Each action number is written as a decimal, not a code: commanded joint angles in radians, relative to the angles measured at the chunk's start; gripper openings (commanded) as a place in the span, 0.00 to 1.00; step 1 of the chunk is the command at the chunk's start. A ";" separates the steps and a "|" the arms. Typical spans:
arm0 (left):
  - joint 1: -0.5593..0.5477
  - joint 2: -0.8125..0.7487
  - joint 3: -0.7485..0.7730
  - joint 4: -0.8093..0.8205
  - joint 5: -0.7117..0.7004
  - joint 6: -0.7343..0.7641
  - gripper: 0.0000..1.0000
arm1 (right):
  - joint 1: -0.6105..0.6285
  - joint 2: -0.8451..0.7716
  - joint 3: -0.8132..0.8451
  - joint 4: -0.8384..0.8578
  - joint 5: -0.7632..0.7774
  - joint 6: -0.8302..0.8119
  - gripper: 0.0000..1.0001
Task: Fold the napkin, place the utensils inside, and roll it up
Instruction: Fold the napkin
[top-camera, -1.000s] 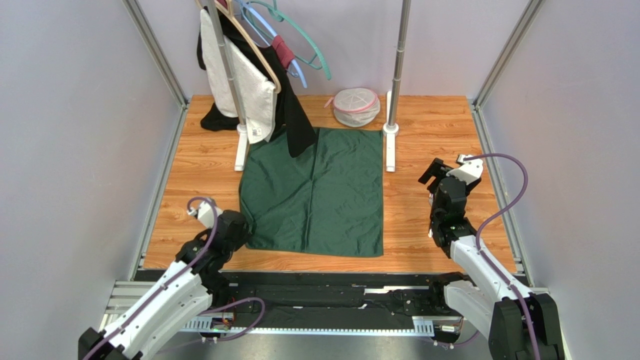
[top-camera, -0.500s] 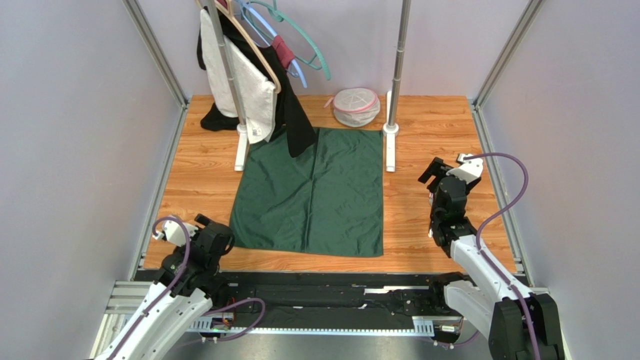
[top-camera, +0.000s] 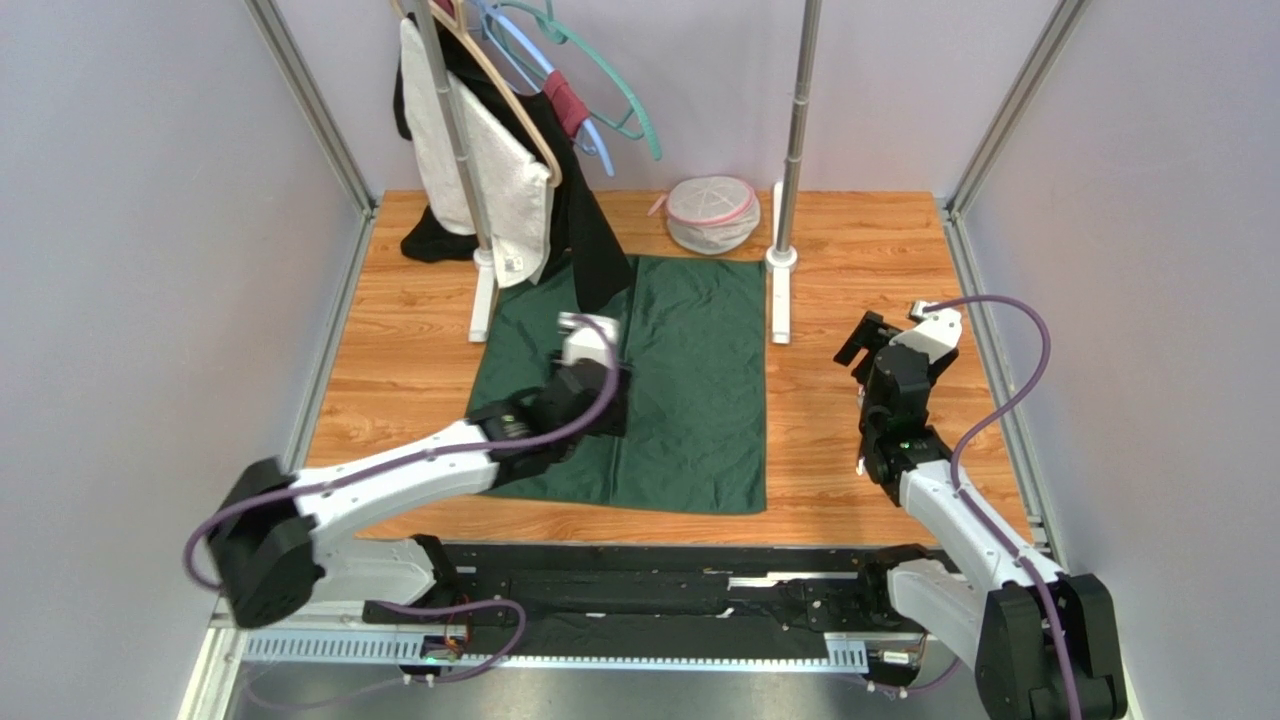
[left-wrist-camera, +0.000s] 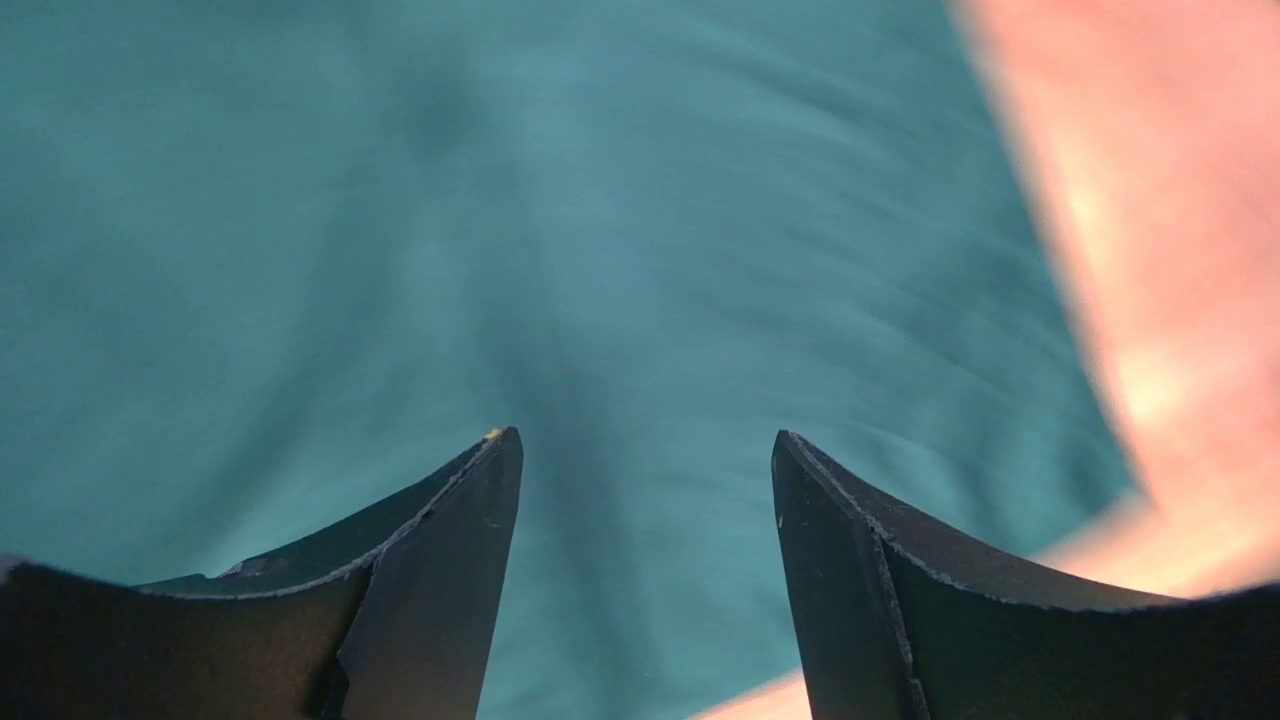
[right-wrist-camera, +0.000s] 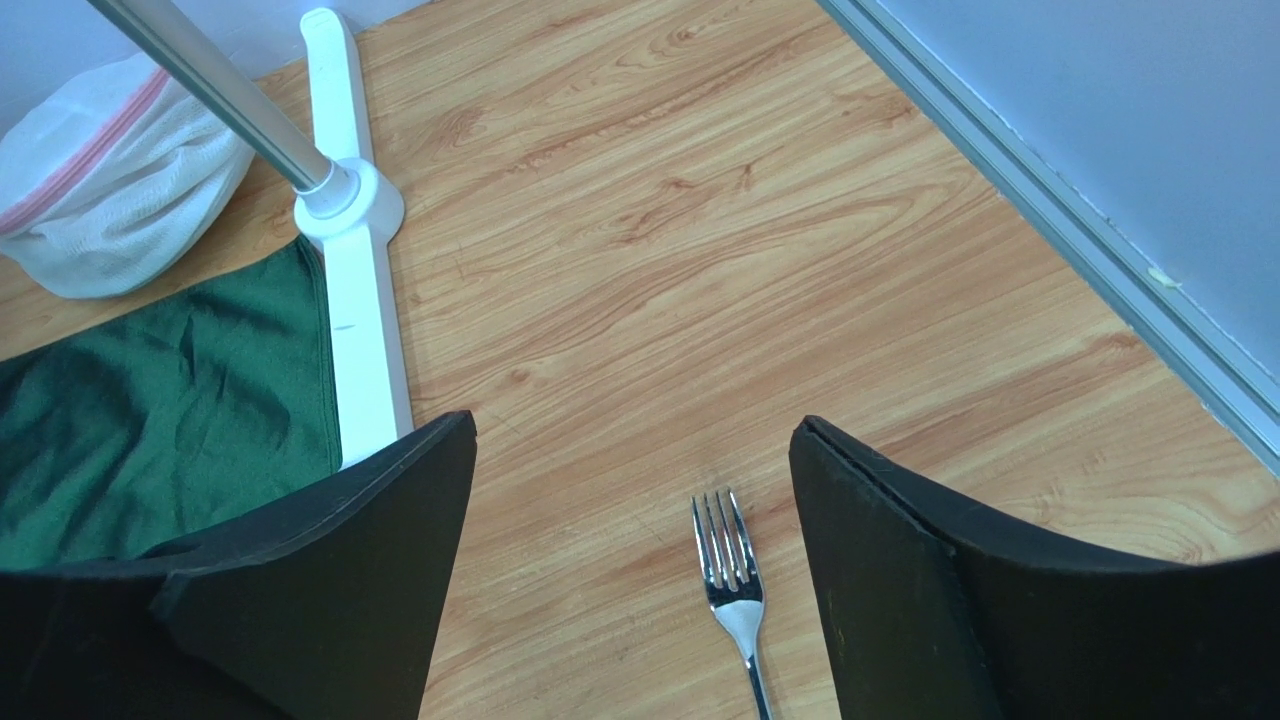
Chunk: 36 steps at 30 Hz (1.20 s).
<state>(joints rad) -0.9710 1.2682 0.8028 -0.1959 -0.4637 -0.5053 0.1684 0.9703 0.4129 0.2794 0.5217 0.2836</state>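
— Since half a second ago the left gripper (left-wrist-camera: 643, 437) has swung from the near-left corner out over the green napkin (top-camera: 691, 390), left of its middle.
— Holding anything?
— No. Its jaws are well apart, with only blurred cloth beneath. The napkin lies spread on the wooden table (top-camera: 872, 255), its near-left corner further out than a second ago.
— And the other side?
— On that side the right gripper (right-wrist-camera: 631, 423) has barely budged; its jaws are wide with nothing in them. The fork (right-wrist-camera: 732, 578) lies on bare wood below it, tines pointing away, off to the right of the napkin and the white rack foot (right-wrist-camera: 353, 255).
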 joint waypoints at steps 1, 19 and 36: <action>-0.112 0.187 0.079 0.364 0.455 0.232 0.70 | -0.036 -0.036 0.032 -0.017 0.012 0.055 0.80; -0.290 0.576 0.355 0.268 0.671 0.191 0.57 | -0.202 -0.073 0.015 -0.069 -0.124 0.186 0.80; -0.290 0.680 0.458 0.092 0.493 0.123 0.49 | -0.233 -0.082 0.003 -0.063 -0.161 0.207 0.80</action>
<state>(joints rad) -1.2613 1.9285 1.2152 -0.0841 0.0406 -0.3614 -0.0551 0.8944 0.4126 0.1978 0.3717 0.4709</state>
